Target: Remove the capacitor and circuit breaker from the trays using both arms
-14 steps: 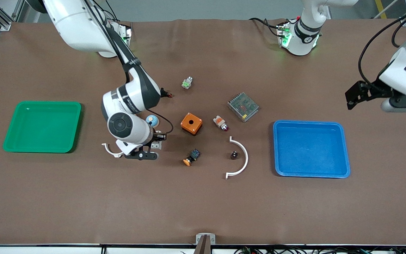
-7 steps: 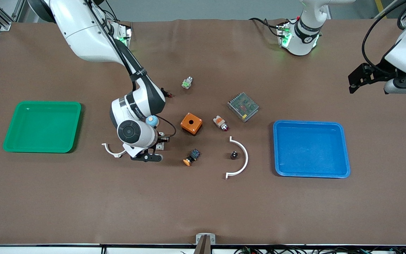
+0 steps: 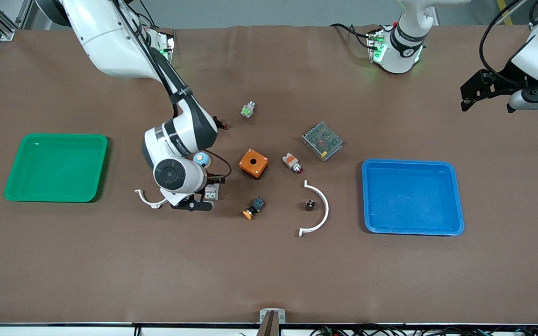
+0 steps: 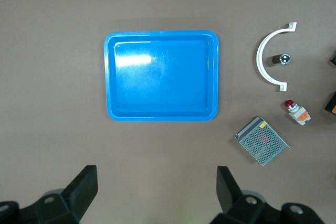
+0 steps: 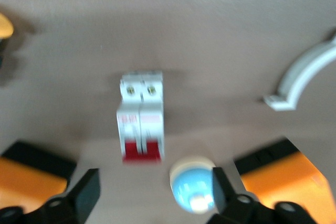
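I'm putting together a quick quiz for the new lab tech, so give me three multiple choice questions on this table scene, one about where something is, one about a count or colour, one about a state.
1. Where does the capacitor lie?
A. In the blue tray
B. On the table inside the curve of a white arc-shaped clip
C. On the orange box

2. How many trays are on the table?
A. One
B. Two
C. Three

3. How are the right gripper's fingers?
A. Open over the breaker
B. Shut on the breaker
C. Shut on the capacitor

Answers:
1 B: the white arc-shaped clip curves round it, and the blue tray holds nothing.
2 B: the green tray and the blue one.
3 A: the fingers stand apart, the breaker lying on the table.
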Action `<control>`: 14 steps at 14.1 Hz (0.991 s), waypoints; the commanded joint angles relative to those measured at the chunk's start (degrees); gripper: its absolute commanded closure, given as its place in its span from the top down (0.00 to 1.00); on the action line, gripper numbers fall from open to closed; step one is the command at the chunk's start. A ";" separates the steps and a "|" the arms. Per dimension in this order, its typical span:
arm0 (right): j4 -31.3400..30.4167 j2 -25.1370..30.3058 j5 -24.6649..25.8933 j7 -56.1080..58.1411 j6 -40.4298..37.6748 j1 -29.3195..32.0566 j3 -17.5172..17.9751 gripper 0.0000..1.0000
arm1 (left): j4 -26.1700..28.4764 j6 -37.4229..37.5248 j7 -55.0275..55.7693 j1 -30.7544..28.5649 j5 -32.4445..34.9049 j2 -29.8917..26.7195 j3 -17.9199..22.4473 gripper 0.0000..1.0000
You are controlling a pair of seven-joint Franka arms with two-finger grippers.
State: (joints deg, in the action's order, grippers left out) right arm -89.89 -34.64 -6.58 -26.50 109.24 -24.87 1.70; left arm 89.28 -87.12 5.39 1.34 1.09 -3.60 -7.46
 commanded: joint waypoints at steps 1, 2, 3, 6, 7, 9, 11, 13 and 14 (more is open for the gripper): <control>-11.23 14.73 -0.89 0.57 -2.45 1.21 -0.56 1.00 | 0.98 0.81 1.11 -0.99 -0.21 -1.49 -0.63 1.00; -15.18 19.39 -0.81 1.35 -2.45 2.44 -0.56 1.00 | 0.89 0.81 1.20 -0.99 -0.39 -1.49 -0.63 1.00; -19.14 24.04 -0.81 2.84 -2.45 2.89 -0.56 1.00 | 0.81 0.81 1.29 -0.90 -0.39 -1.49 -0.72 1.00; -24.45 33.39 -0.81 8.28 -5.50 8.67 -0.65 1.00 | 0.80 1.69 0.59 -0.99 -0.30 -1.32 -0.37 1.00; -24.37 34.80 -0.81 10.13 -7.61 11.39 -0.65 1.00 | 0.80 1.69 0.50 -0.99 -0.21 -0.88 -0.28 1.00; -24.28 37.88 -0.55 13.65 -10.78 16.76 -0.73 1.00 | 0.80 1.60 0.33 -1.08 -0.12 -0.53 -0.19 1.00; -23.23 39.82 0.07 18.03 -12.72 22.64 -0.65 1.00 | 0.72 1.60 0.06 -1.17 -0.30 -0.53 -0.10 1.00; -18.51 39.82 2.69 21.30 -16.40 25.73 -0.65 1.00 | 0.80 1.69 0.15 -0.99 -0.30 -0.53 -0.19 1.00; -15.08 39.56 4.01 21.57 -19.03 26.27 -0.65 1.00 | 0.80 1.69 0.15 -1.08 -0.30 -0.53 -0.10 1.00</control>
State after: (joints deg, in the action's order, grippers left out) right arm -109.91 4.63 -4.89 -5.83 94.23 -0.17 -0.06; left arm 89.93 -85.93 6.02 0.95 1.09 -3.65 -7.22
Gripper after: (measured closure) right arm 0.000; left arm 0.000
